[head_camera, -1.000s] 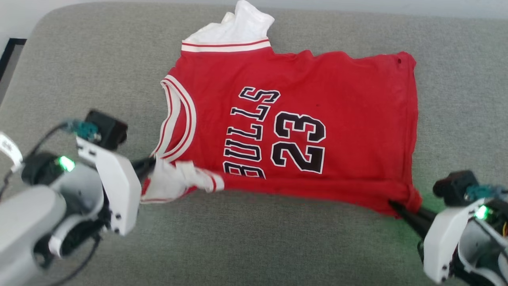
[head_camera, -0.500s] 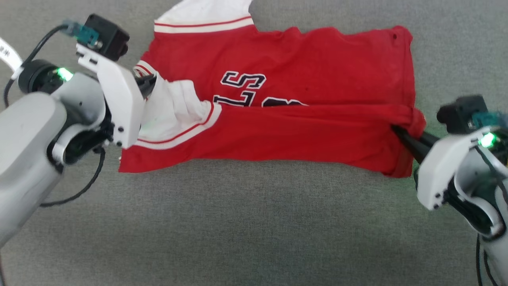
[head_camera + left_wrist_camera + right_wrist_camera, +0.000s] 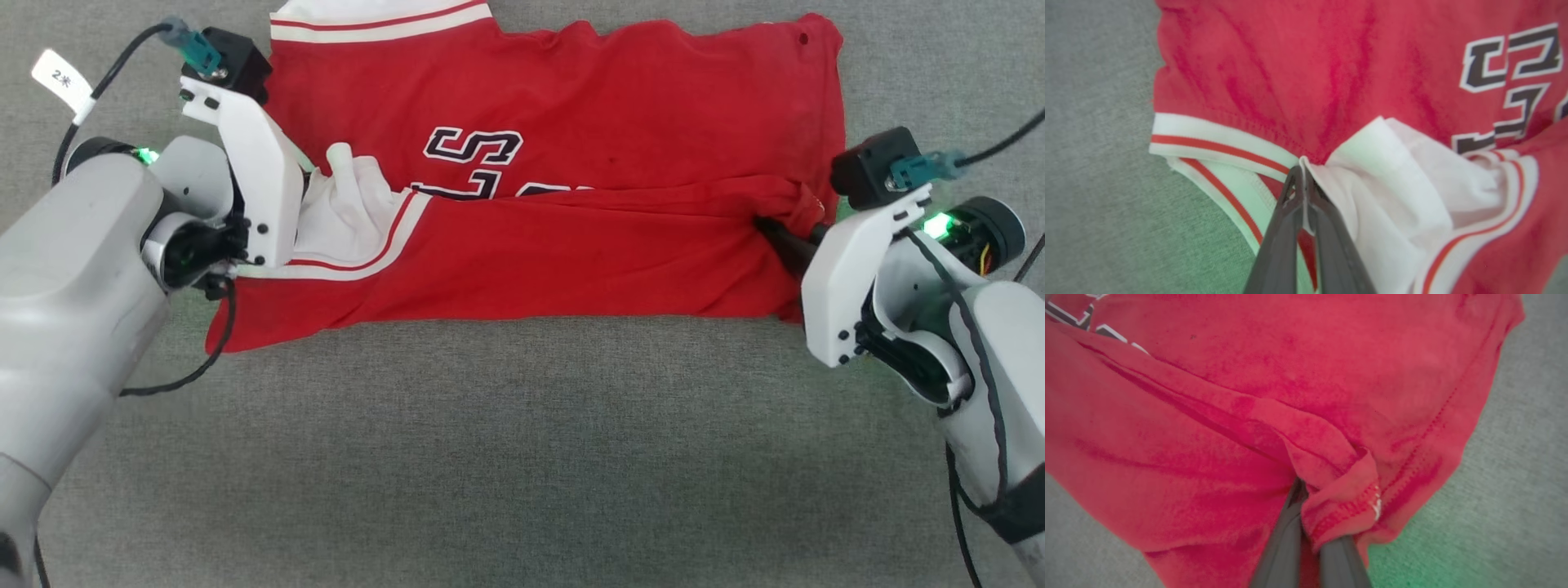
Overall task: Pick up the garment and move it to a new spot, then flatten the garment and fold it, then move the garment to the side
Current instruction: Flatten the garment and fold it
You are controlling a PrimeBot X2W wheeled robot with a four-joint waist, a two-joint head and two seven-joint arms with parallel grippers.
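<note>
Garment (image 3: 571, 253) on the grey padded surface (image 3: 522, 457), mid-fold: the edge nearest the robot, which a second ago lay flat below the fully visible lettering (image 3: 473, 155), has been carried over the body toward the surface's far edge, covering the number and most of the letters. Left tool (image 3: 1301, 179) is clamped tight on the white sleeve (image 3: 351, 208) at its striped trim, right tool (image 3: 775, 233) likewise on the red hem corner (image 3: 1347, 498). By this evidence the first lengthwise fold is almost fully laid; release and the move aside are not yet done.
</note>
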